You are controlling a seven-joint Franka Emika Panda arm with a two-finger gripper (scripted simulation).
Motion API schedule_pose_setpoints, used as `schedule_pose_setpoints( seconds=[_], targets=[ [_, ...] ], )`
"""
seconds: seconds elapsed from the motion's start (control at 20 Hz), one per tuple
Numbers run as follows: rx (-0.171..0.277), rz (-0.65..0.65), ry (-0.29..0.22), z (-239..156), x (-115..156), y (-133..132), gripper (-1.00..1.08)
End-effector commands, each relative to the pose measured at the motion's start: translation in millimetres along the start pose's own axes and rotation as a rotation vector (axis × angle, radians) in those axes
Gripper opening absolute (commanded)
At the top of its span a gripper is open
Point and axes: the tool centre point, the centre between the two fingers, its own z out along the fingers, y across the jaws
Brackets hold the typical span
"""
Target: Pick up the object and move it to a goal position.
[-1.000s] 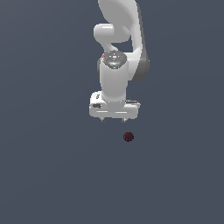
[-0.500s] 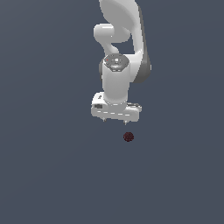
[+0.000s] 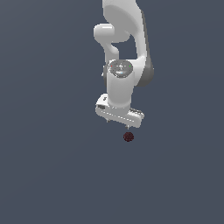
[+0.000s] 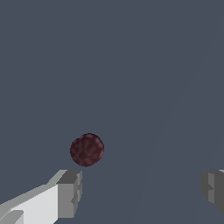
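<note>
The job has only just begun. The little dark red ball (image 3: pixel 128 137) lies alone on the grey worktop (image 3: pixel 48 166), and nothing is holding it. In the exterior view the white claw (image 3: pixel 120 121) hangs just above the ball and a bit toward that view's left of it, not touching it. The wrist view shows the claw's two fingers (image 4: pixel 70 192) spread wide apart with nothing between them, so the claw is open and empty. In that view the ball (image 4: pixel 87 149) sits close to one finger and is not in the middle of the gap, so it looks like the claw is not lined up over it yet. What is left is nearly all of the task: the claw has to get the ball between its fingers, go down around it, squeeze it, lift it, and carry it to the goal spot. No mark for the goal spot can be seen in either view, so where the ball must go cannot be told.
</note>
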Motion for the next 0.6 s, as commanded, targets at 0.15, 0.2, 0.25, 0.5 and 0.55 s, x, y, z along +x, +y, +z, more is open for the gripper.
schedule_pose_setpoints(
  seconds=[0.15, 0.2, 0.25, 0.5, 0.55],
  targets=[
    [0.001, 0.139, -0.003, 10, -2, -9, 1.0],
    [0.001, 0.164, -0.004, 12, -2, -11, 1.0],
    [0.001, 0.189, -0.004, 14, -3, -12, 1.0],
    [0.0, 0.314, -0.007, 23, -5, -20, 1.0],
    [0.0, 0.339, -0.007, 24, -5, -22, 1.0]
  ],
)
